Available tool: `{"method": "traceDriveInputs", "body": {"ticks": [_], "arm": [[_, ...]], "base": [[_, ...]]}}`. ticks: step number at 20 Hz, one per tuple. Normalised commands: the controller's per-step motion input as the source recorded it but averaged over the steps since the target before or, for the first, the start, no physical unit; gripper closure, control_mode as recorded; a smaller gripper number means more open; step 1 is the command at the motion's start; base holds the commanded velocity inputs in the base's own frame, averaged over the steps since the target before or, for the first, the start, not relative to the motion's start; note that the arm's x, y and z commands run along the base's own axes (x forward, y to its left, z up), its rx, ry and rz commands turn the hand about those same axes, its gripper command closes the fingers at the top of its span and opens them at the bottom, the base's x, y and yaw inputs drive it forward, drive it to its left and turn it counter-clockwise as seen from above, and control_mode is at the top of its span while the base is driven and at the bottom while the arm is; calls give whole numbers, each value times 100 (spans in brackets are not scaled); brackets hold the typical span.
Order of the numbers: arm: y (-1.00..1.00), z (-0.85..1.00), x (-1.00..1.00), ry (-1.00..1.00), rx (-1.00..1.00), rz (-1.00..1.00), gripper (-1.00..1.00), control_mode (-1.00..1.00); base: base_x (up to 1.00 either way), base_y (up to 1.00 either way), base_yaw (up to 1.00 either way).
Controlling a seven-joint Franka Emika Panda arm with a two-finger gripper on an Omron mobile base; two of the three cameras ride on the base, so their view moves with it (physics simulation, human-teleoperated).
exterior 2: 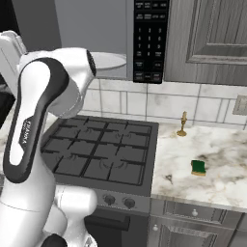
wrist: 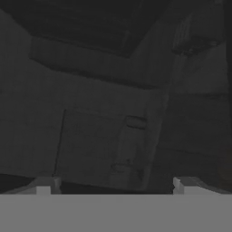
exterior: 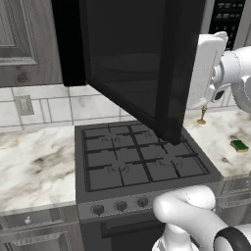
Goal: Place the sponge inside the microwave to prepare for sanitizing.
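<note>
The sponge (exterior: 239, 145) (exterior 2: 198, 167), yellow with a dark green top, lies flat on the marble counter right of the stove, with nothing touching it. The black microwave (exterior 2: 149, 41) hangs above the stove. Its dark glass door (exterior: 132, 63) is swung about halfway open, and the white turntable plate (exterior 2: 109, 61) shows inside. My gripper (wrist: 113, 186) is up at the microwave, far above the sponge. Its fingertips (wrist: 45, 185) stand wide apart with nothing between them, facing a dark grey panel. In the left base view the white hand (exterior: 208, 68) sits just past the door's edge.
A slim brass stand (exterior: 201, 116) (exterior 2: 182, 124) stands on the counter near the tiled wall, behind the sponge. The gas stove (exterior: 137, 159) lies under the open door. Grey cabinets (exterior 2: 212, 38) flank the microwave. My arm (exterior 2: 38, 116) crosses the stove's left side.
</note>
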Motion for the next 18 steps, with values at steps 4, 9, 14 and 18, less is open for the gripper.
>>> {"method": "traceDriveInputs", "body": {"ticks": [4,9,14,18], "arm": [[76,-10,-31,-10,0,-6,-100,-100],[75,-6,-10,-9,0,-10,-100,-100],[60,0,4,-8,0,-8,-100,-100],[39,0,15,-1,0,-4,-100,-100]], "base": [[0,0,0],[0,0,0],[0,0,0],[0,0,0]]}}
